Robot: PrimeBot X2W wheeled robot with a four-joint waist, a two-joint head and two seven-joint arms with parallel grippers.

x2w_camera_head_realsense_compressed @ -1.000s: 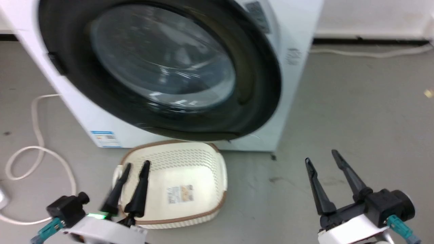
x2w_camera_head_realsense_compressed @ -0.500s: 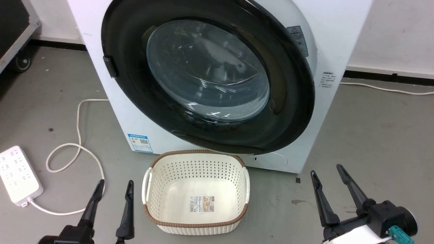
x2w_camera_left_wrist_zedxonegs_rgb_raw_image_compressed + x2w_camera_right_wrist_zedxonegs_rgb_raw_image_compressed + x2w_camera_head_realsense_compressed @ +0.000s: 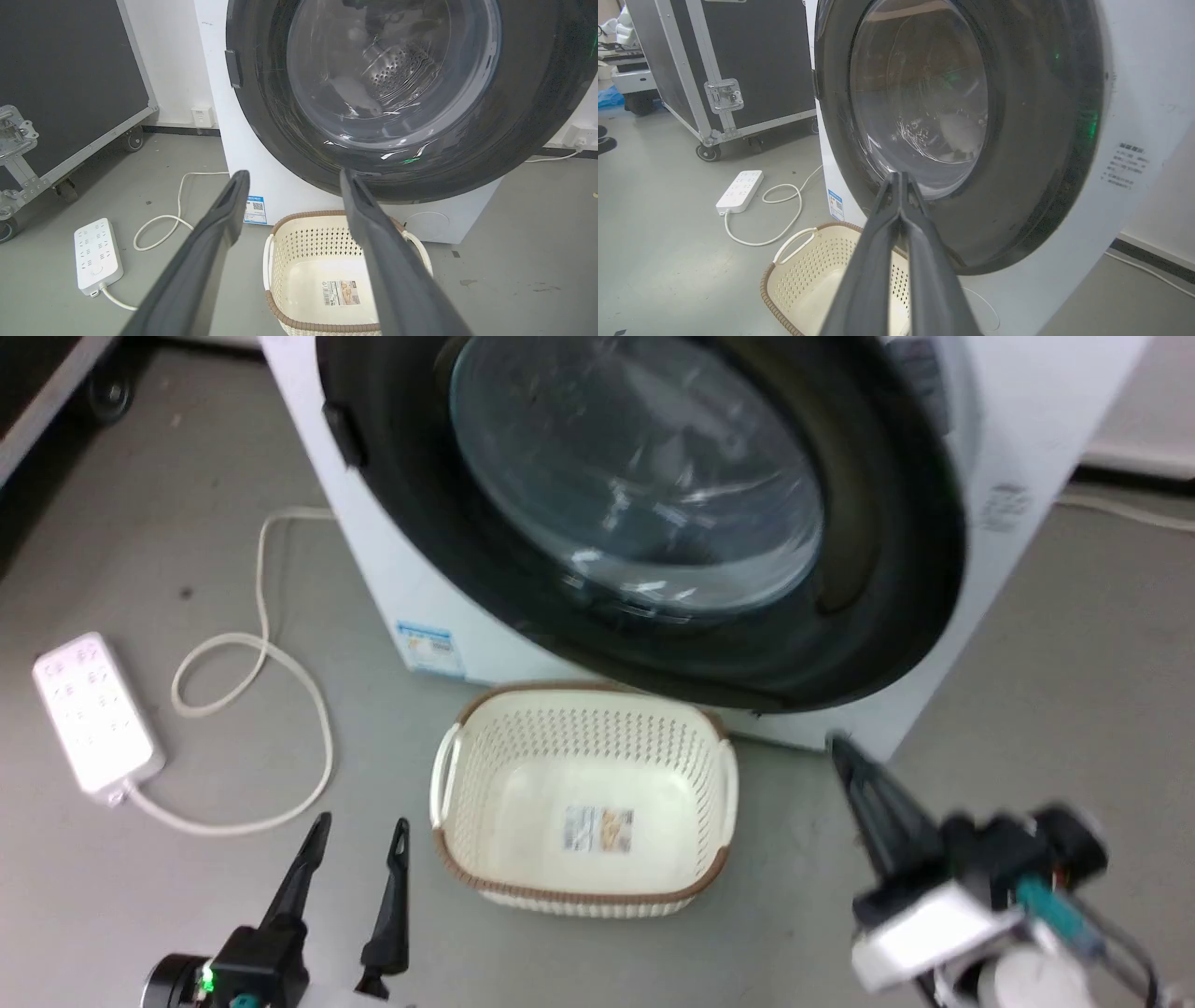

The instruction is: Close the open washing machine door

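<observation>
The washing machine door (image 3: 644, 495), a glossy black ring around a bulging glass bowl, covers most of the white machine (image 3: 1018, 448). It looks to lie against the front; I cannot tell whether it is latched. My left gripper (image 3: 362, 826) is open in the air above the floor, left of the basket. In the left wrist view it (image 3: 294, 173) points at the door's (image 3: 397, 70) lower rim from a distance. My right gripper (image 3: 845, 751), blurred, is just below the door's lower right edge. The right wrist view shows it (image 3: 900, 176) shut and empty before the door (image 3: 924, 107).
A cream perforated basket (image 3: 448, 775) with a brown rim stands on the floor under the door. Left of the machine lie a white power strip (image 3: 93, 709) and its looped cable (image 3: 280, 709). A black wheeled flight case (image 3: 738, 60) stands further left.
The head camera has shifted, so the whole picture moved. My right gripper went from open to shut and moved toward the door's lower right. The left gripper stayed open.
</observation>
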